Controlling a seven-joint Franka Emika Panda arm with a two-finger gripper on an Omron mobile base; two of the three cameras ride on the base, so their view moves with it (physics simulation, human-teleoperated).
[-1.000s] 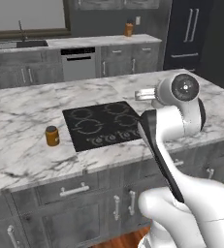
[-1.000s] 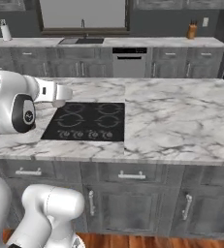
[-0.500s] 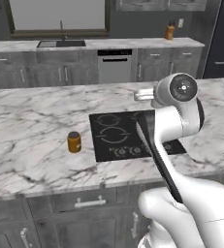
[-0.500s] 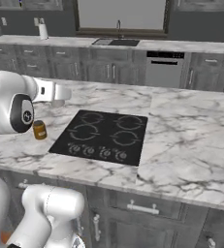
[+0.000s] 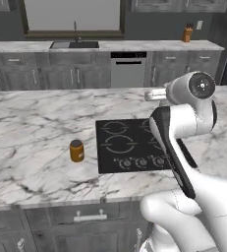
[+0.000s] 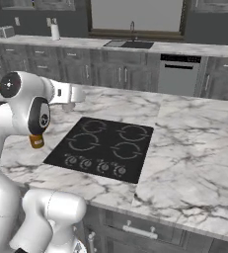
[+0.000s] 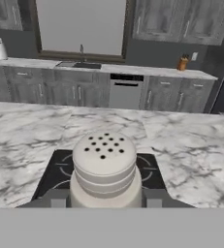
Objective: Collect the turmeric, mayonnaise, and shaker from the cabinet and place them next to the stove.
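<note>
In the hand view the shaker [image 7: 104,164], a pale cylinder with a perforated top, sits upright between the fingertips of my gripper [image 7: 106,201], which is shut on it. My gripper [image 5: 153,94] hangs above the marble island over the far edge of the stove [image 5: 129,145], a flat black cooktop [image 6: 103,148]. The turmeric [image 5: 76,150], a small orange-brown jar with a dark lid, stands on the island just left of the stove; in the right base view the turmeric [image 6: 36,141] is partly behind my arm. The mayonnaise is out of view.
A back counter holds a sink [image 5: 75,44] under a window, a dishwasher front [image 5: 128,69], a knife block [image 5: 186,33] and a paper-towel roll [image 6: 55,31]. Wall cabinets [image 7: 176,19] hang above it. Bare marble [image 6: 199,148] lies right of the stove.
Both base views have shifted, so the base has driven: the stove and turmeric slid rightward in the left view. The arm has swung a little to the right, still shut on the shaker.
</note>
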